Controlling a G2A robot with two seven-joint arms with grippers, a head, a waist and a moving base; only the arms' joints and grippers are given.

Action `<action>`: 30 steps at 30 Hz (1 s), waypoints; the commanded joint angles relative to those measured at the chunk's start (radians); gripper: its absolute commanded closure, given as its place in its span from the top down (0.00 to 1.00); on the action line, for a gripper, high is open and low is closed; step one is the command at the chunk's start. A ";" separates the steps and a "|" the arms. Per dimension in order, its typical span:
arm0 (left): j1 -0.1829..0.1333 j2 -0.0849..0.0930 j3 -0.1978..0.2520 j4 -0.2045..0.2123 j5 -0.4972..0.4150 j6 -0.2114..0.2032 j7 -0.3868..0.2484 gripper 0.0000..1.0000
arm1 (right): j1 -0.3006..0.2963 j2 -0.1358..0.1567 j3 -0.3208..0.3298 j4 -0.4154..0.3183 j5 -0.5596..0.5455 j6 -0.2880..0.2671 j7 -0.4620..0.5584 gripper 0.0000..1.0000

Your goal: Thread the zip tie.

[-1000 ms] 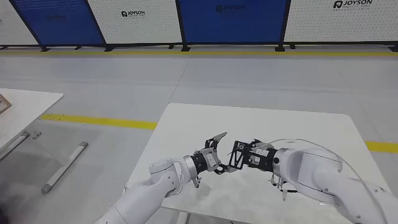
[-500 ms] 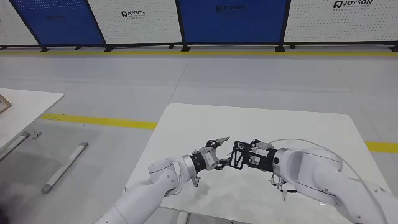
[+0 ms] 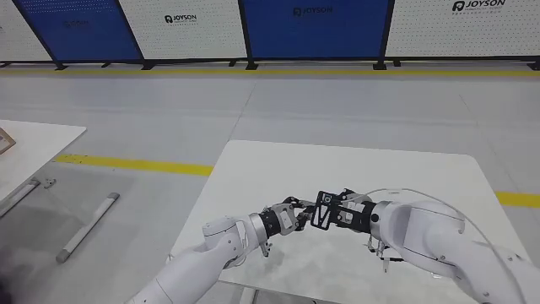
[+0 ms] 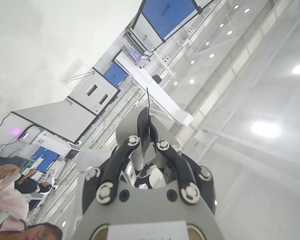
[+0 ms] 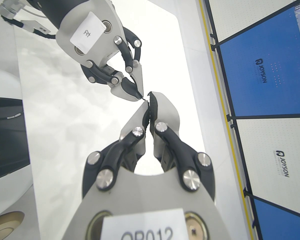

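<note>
White table [image 3: 405,169] below, 2 grippers nose to nose above it, 1 zip tie [image 4: 148,101] in play: thin black strip, long axis running along the L gripper [image 4: 148,126] fingers, free end poking straight out past the tips. L jaws pinched tight on it. R gripper [image 5: 149,104] jaws pressed together too; can't tell if anything's between them.

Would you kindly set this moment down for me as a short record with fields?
Left gripper: shut on the zip tie, whose thin black end sticks out past its fingertips.
Right gripper: shut; whether it holds anything is unclear.
Relation: the two grippers' tips nearly meet above the white table.
Threading: too small to tell.
</note>
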 commanded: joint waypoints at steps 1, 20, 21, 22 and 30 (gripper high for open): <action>-0.002 0.002 0.004 0.000 -0.001 0.000 -0.002 0.00 | 0.000 0.000 0.000 0.000 0.000 0.000 0.000 0.00; 0.003 0.005 0.006 -0.026 0.012 0.000 -0.002 0.47 | 0.000 0.000 0.000 0.000 0.000 0.000 0.000 0.00; 0.002 0.004 0.005 -0.026 0.013 0.000 -0.001 0.47 | 0.000 0.000 0.000 0.000 0.000 0.000 0.000 0.00; 0.002 0.003 0.005 -0.026 0.014 0.000 -0.001 0.45 | 0.000 0.000 0.000 0.000 0.000 0.000 0.000 0.00; 0.005 -0.002 0.002 -0.029 0.016 0.000 -0.003 0.32 | 0.000 0.000 0.000 0.000 0.000 0.000 0.000 0.00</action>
